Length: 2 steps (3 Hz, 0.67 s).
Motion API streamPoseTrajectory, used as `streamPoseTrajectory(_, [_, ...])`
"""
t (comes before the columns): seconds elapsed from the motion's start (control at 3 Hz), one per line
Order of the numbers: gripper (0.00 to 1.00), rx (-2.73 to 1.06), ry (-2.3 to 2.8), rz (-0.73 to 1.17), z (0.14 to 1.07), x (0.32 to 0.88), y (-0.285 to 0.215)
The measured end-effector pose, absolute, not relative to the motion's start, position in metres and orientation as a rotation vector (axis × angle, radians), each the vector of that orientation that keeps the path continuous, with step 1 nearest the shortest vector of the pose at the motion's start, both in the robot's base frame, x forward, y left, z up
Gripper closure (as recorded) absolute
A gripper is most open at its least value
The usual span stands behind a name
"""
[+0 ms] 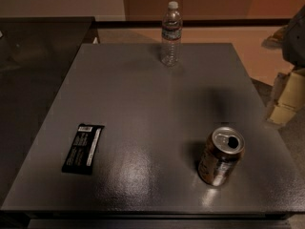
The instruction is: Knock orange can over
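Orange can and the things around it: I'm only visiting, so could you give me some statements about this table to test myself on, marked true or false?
1. The orange can stands upright on the table. True.
2. The water bottle lies on its side. False: it stands upright near the far edge.
3. The gripper is touching the can. False: it hangs beyond the table's right edge as the camera sees it, apart from the can.
4. A black packet lies flat on the left part of the table. True.
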<state>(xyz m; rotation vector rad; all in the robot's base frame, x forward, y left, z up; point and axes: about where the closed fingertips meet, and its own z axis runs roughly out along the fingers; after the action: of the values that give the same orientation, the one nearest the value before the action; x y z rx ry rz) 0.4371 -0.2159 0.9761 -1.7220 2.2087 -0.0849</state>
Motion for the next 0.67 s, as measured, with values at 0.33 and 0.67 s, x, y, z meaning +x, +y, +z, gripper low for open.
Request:
streamPoseTrajectory(0.33, [0.0, -1.714, 2.186, -0.032, 0.971, 0.43, -0.217])
streamPoseTrajectory(0.67, [0.0, -1.712, 2.157, 0.043, 0.963, 0.416, -0.216])
